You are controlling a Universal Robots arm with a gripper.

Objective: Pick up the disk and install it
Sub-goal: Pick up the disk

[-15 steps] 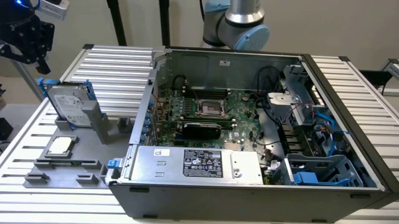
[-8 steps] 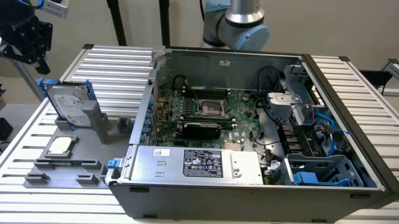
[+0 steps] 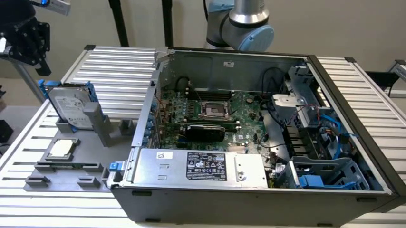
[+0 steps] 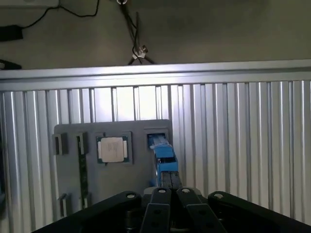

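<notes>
My claw (image 3: 26, 45) hung high at the exterior view's far left, well above the disk (image 3: 68, 107) and not touching it. The claw was together, with nothing in it. The disk stood upright on edge in a slot of the grey fixture (image 3: 70, 176), blue rails on its sides, white label facing the camera. In the wrist view the claw (image 4: 167, 194) was right over the disk (image 4: 164, 155), which was seen edge-on. The CPU (image 3: 62, 148) lay flat in its fixture pocket, near the disk but apart from it. The fixture sat on the slatted table (image 3: 120, 66), just beside the open case (image 3: 222, 202). Inside the case were the motherboard (image 3: 216, 109) and a blue carrier (image 3: 313, 181) in the bay at the exterior view's right.
</notes>
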